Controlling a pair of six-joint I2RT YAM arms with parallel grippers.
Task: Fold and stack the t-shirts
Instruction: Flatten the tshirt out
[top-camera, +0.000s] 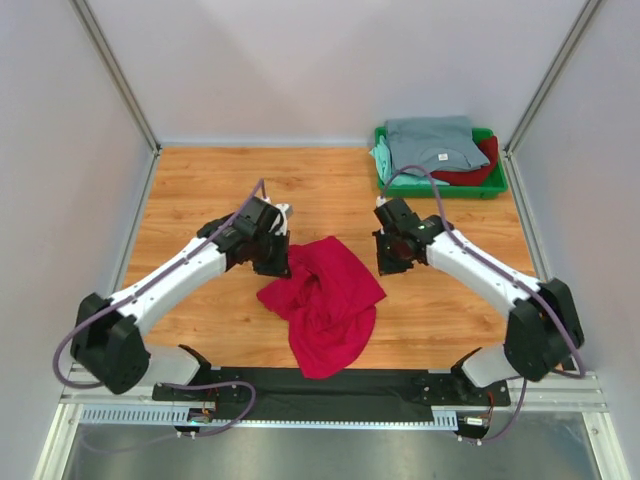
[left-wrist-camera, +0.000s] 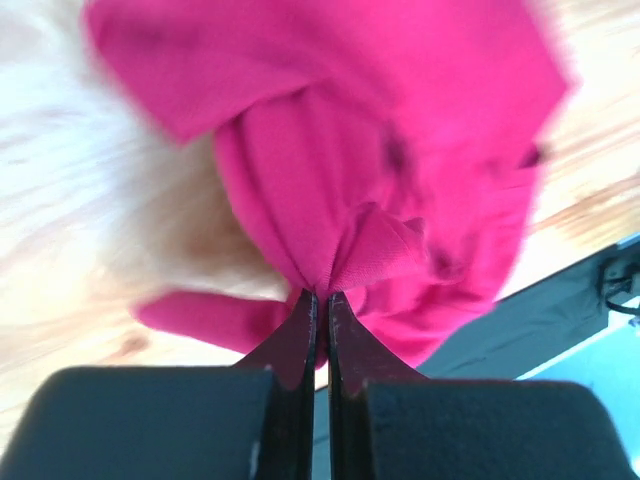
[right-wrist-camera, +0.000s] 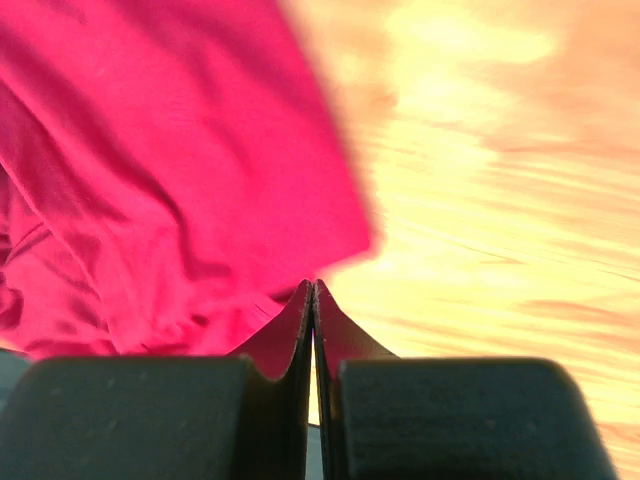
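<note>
Top view: red shirt (top-camera: 325, 300) lies crumpled mid-bench (top-camera: 200, 190), toward 6 o'clock. My left pincer (top-camera: 281, 264) sits at its 10 o'clock edge and my right pincer (top-camera: 386, 262) is off to its right, clear of the cloth. My guess is the cloth is to be pulled flat before folding. Green tray (top-camera: 450, 191) is at the bench's 1 o'clock, holding a folded grey-blue shirt (top-camera: 432, 145) on top of a mint shirt (top-camera: 381, 155) and a dark red shirt (top-camera: 482, 170). That's the stack.

Left wrist: pincer fully closed, with a bunched pleat of red cloth nipped at the tips. Rest of the shirt spreads toward 12.

Right wrist: pincer fully closed. The shirt lies below and beyond the tips, toward 10 o'clock. Looks empty, but the picture is blurred. Bare bench from 1 to 3.

Fold not started.
</note>
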